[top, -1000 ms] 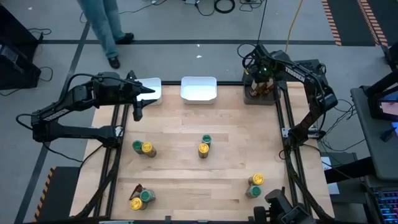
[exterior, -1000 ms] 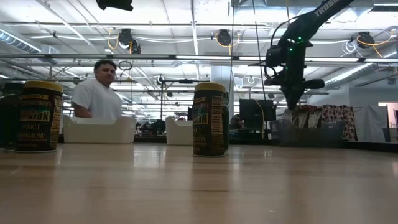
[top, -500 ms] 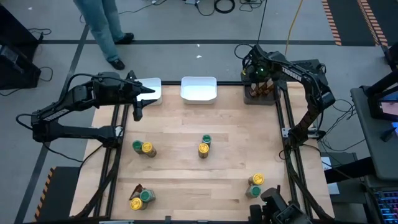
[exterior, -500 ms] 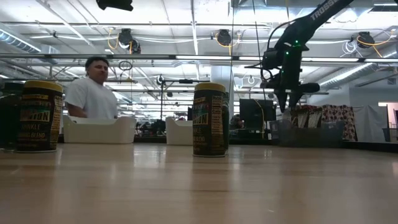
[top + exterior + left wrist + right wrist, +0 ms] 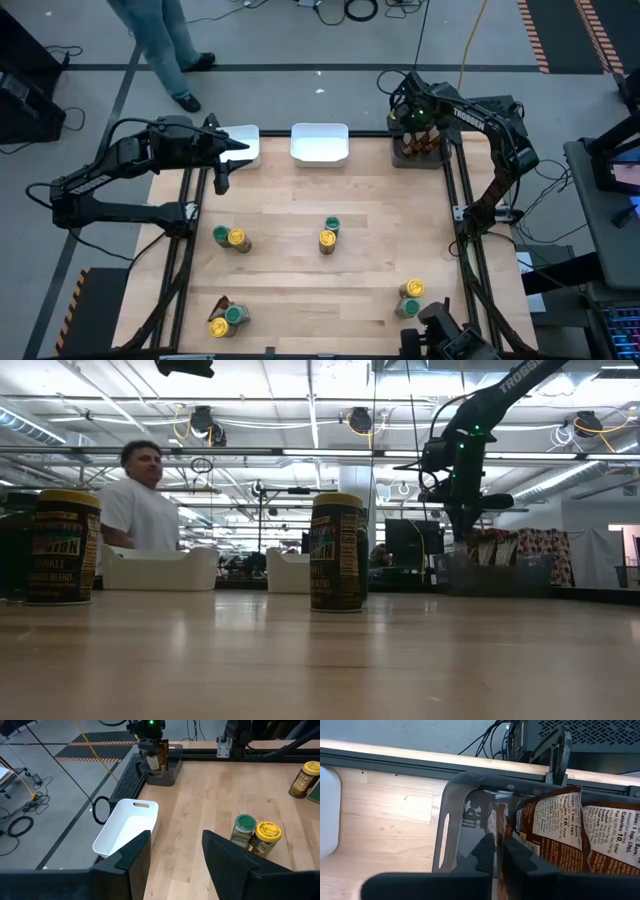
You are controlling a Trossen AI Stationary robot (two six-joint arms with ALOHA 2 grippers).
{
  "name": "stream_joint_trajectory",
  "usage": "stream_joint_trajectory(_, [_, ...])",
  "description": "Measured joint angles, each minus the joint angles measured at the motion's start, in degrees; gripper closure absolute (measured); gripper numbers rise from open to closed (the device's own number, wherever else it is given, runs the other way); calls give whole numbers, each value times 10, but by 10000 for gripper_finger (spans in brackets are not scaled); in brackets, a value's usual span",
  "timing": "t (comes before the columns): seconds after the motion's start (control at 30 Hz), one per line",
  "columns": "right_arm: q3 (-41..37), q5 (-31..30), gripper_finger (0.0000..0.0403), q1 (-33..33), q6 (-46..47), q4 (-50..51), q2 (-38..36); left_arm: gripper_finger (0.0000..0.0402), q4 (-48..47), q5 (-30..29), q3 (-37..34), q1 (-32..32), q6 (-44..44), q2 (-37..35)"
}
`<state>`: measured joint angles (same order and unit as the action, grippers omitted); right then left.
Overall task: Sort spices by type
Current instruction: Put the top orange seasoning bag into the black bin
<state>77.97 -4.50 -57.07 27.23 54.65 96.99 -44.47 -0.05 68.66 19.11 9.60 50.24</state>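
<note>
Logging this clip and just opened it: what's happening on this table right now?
The right claw is shut over the dark grey bin at the table's far right corner, which already holds brown-orange spice packets. The left claw hangs open near a white rectangular tray, holding nothing. Round jars with yellow lids and green lids stand in pairs on the wooden table, with one brown packet at the near left. A person passes behind.

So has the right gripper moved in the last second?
Yes. In the low view the right gripper has dropped slightly, its tips still at the dark bin's packets.
</note>
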Motion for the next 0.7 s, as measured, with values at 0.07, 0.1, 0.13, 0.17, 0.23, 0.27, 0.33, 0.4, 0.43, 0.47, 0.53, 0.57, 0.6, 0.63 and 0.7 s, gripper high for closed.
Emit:
stream_joint_trajectory(0.07, [0,0,397,1,3,0,0,220,0,0,0,0,1,0])
stream_joint_trajectory(0.1, [0,0,399,1,3,0,0,220,0,0,0,0,1,0])
stream_joint_trajectory(0.13, [0,-2,400,1,3,0,0,220,0,0,0,0,1,0])
stream_joint_trajectory(0.17, [0,-7,401,1,3,0,0,220,0,0,0,0,1,0])
stream_joint_trajectory(0.23, [0,-22,402,1,3,0,0,220,-2,0,0,0,1,0])
stream_joint_trajectory(0.27, [0,-30,402,1,3,0,0,220,-3,0,0,0,1,0])
stream_joint_trajectory(0.33, [0,-39,402,1,3,-1,0,220,-4,0,0,0,1,0])
stream_joint_trajectory(0.4, [0,-49,402,0,2,-1,0,220,-8,0,0,0,1,0])
stream_joint_trajectory(0.43, [0,-54,403,-2,2,-1,0,220,-11,0,0,0,-1,0])
stream_joint_trajectory(0.47, [0,-57,403,-3,2,-2,0,220,-11,0,0,0,-2,0])
stream_joint_trajectory(0.53, [0,-62,403,-5,2,-4,0,220,-12,0,0,0,-2,0])
stream_joint_trajectory(0.57, [0,-61,403,-7,1,-6,0,220,-12,0,0,0,-2,0])
stream_joint_trajectory(0.6, [0,-62,403,-7,0,-8,0,220,-12,0,0,0,-2,0])
stream_joint_trajectory(0.63, [0,-65,403,-9,0,-9,0,220,-12,0,0,0,-2,0])
stream_joint_trajectory(0.7, [0,-74,403,-11,0,-12,0,220,-12,0,0,0,-2,0])
